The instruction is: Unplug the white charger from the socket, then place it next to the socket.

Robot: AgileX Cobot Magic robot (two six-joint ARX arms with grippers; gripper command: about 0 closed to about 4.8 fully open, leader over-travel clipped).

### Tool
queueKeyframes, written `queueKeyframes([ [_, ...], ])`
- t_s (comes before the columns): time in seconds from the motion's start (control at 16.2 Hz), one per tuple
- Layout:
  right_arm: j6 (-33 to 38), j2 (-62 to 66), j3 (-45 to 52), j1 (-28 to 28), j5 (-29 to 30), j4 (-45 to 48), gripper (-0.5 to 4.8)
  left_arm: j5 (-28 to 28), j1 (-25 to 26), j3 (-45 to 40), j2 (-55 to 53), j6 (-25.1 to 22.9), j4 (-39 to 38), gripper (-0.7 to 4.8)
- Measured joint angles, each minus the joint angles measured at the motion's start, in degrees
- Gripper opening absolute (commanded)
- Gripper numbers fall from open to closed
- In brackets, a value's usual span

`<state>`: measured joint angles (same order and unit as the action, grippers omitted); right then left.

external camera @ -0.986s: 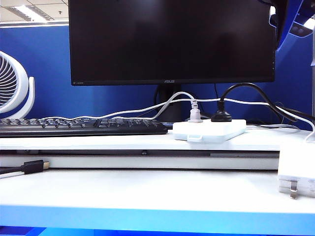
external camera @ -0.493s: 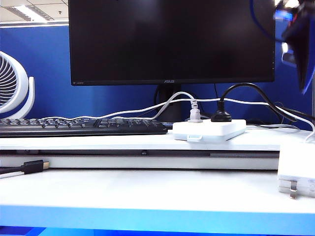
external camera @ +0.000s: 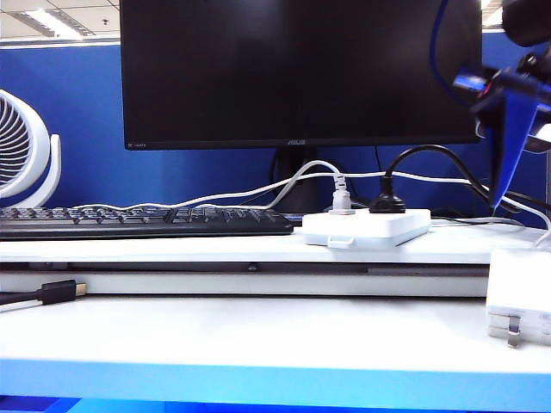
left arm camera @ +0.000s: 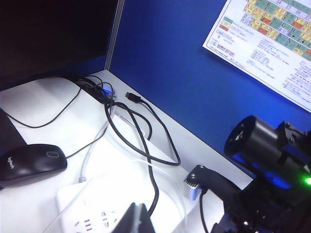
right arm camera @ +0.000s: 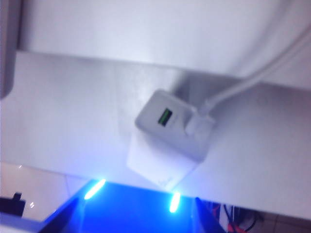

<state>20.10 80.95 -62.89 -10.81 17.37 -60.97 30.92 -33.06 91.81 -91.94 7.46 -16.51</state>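
Now the white charger (external camera: 519,303) is lying on the near shelf at the right edge, prongs showing, well below the right gripper (external camera: 508,103), whose jaws are standing wide and empty. Farther back, the socket (external camera: 366,227) is carrying a black round plug (external camera: 386,204). Left gripper (left arm camera: 137,219): shut, empty.

R gripper (external camera: 508,129) up high at the exterior view's right edge, blurred, holding nothing. L gripper (left arm camera: 137,219) out of that view, shut, empty.
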Motion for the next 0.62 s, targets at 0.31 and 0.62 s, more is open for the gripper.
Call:
queueKeyframes([
  [0.31, 0.70, 2.99, 0.04, -2.25, -3.89, 1.01, 2.93, 0.02, 0.00, 0.00, 0.00, 0.00, -0.02, -0.05],
  [0.62, 0.85, 4.98, 0.07, -2.27, -4.81, 1.05, 2.93, 0.04, 0.00, 0.00, 0.00, 0.00, -0.02, -0.05],
])
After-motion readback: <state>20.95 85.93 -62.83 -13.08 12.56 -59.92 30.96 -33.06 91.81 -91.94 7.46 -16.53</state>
